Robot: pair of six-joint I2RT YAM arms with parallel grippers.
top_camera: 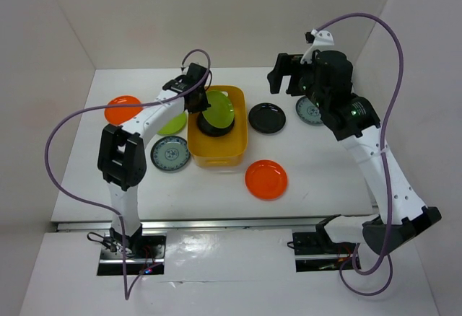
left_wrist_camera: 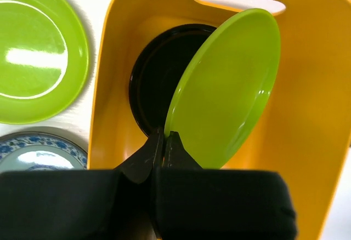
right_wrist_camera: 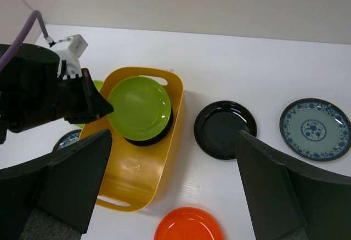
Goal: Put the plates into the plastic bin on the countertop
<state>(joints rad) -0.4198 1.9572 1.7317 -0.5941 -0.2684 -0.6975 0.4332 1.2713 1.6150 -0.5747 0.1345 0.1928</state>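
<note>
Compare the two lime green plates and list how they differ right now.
The held green plate is pinched at its rim by the left gripper; the loose green plate has no gripper on it. The held green plate is tilted; the loose green plate lies flat. The held green plate is over the black plate in the yellow bin; the loose green plate rests on the white countertop outside it. Both are round, shallow, glossy lime green.

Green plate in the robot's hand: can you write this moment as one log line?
left gripper: shut on green plate, tilted over black plate in bin | right gripper: open, empty
</note>
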